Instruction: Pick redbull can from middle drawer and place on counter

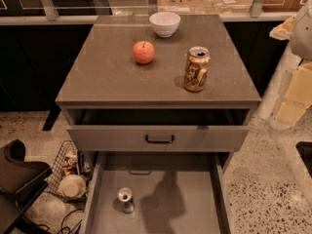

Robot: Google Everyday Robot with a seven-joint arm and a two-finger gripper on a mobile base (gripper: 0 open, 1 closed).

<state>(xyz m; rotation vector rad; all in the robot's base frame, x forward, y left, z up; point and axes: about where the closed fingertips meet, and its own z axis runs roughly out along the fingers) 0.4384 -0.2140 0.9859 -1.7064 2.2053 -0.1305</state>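
The redbull can (126, 199) stands upright on the floor of the open middle drawer (190, 208), toward its front left; I see its silver top from above. The counter (107, 79) is the grey-brown top of the cabinet above it. My gripper is partly in view. It and a white rounded part of the robot (303, 28) show at the right edge, away from the drawer. A soft shadow lies on the drawer floor to the right of the can.
On the counter stand a larger gold-brown can (196, 68) at the right, a red apple (144, 52) in the middle and a white bowl (165, 23) at the back. The upper drawer front with a dark handle (159, 139) is slightly pulled out. A wire basket (68, 172) sits on the floor to the left.
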